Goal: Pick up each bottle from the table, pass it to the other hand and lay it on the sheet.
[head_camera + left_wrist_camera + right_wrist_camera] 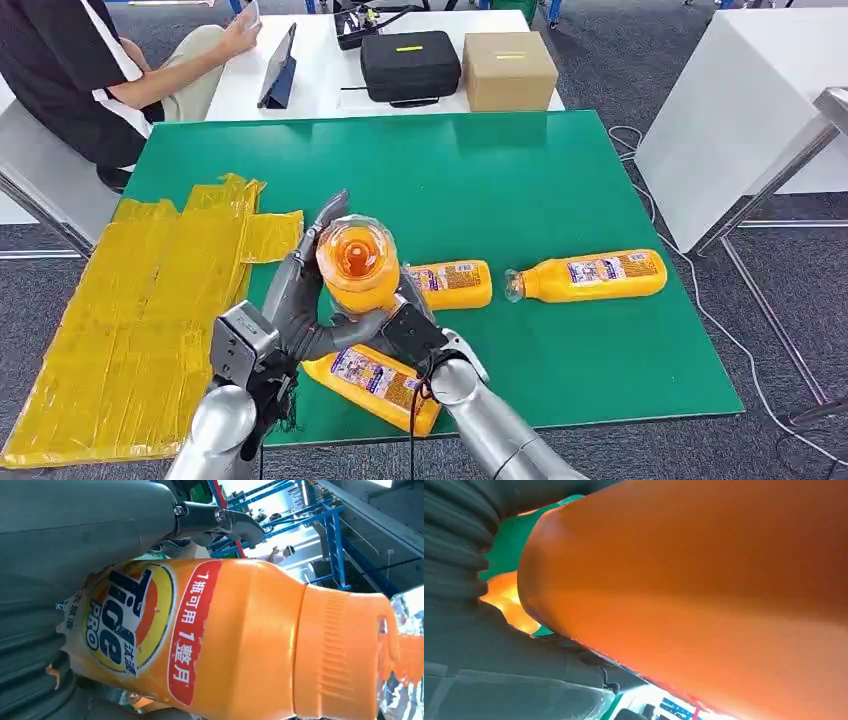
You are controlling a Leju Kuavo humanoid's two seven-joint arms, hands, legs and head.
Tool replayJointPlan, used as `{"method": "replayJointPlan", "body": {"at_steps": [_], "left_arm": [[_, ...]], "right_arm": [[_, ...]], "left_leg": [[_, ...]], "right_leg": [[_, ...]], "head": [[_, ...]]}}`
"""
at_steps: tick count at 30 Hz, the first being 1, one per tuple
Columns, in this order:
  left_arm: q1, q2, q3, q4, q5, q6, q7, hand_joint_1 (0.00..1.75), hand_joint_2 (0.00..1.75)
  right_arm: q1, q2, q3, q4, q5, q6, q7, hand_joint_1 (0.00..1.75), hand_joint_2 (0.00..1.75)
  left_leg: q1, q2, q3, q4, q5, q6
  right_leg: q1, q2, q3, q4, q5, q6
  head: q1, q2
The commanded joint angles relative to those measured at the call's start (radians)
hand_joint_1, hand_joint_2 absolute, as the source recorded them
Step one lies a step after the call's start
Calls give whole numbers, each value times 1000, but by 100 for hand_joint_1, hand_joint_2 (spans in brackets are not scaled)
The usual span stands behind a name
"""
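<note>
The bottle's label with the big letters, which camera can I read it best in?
The left wrist view: the held bottle's label faces that camera, close and sharp. The head view looks down on the bottle cap-first, label hidden. The right wrist view shows plain orange side.

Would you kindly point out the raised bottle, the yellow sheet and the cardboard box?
raised bottle (pixel 357 262): head view, on its clear cap end facing the camera.
yellow sheet (pixel 140 300): head view, on its bare middle.
cardboard box (pixel 509 70): head view, on its top face.
</note>
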Motion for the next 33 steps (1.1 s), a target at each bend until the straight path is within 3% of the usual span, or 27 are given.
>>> {"method": "replayJointPlan", "body": {"at_steps": [1, 2, 3, 5, 29, 30, 31, 33], "left_arm": [[-49, 6, -41, 37, 10, -4, 6, 0, 175], [-50, 5, -40, 39, 14, 2, 8, 24, 175], [-50, 5, -39, 40, 17, 5, 8, 152, 175], [-55, 3, -38, 47, 17, 13, 10, 171, 175], [-73, -42, 30, 111, 20, 46, 9, 175, 175], [-65, -38, 46, 107, 18, 54, 2, 175, 175], [-56, -33, 64, 101, 18, 60, -5, 175, 175], [-30, -20, 112, 83, 28, 71, -28, 175, 175]], "right_arm": [[-51, -6, 51, 72, 5, 4, 14, 175, 175], [-50, -7, 48, 70, 5, 6, 15, 175, 175], [-50, -7, 45, 67, 4, 8, 15, 175, 175], [-47, -7, 39, 50, 7, 7, 17, 175, 175], [-10, 2, -16, -25, 56, -10, 55, 175, 175], [4, -3, -22, -56, 67, -24, 49, 152, 175], [19, -11, -28, -94, 80, -37, 48, 2, 175], [57, -35, -39, -203, 112, -49, 65, 0, 175]], "left_leg": [[1, 0, 0, 0, 0, -2], [1, 0, 0, 0, 0, -3], [1, 0, 0, 0, 0, -2], [1, 0, 1, 0, 0, -3], [1, -1, 0, 0, 0, -2], [1, -2, 1, 0, 0, -3], [1, -1, 1, 0, 0, -2], [1, -1, 1, 0, 0, -2]], "right_leg": [[1, 0, 1, 0, 0, 0], [1, 0, 1, 0, 0, -1], [1, -1, 1, -1, 0, -1], [1, -1, 1, -1, 0, -1], [0, -2, 1, -1, 0, 0], [1, -2, 2, -1, 0, -1], [1, -2, 1, -1, 0, -1], [1, -1, 1, -1, 0, -1]], "head": [[0, 0], [0, 0], [0, 0], [0, 0], [0, 0], [0, 0], [0, 0], [0, 0]]}}
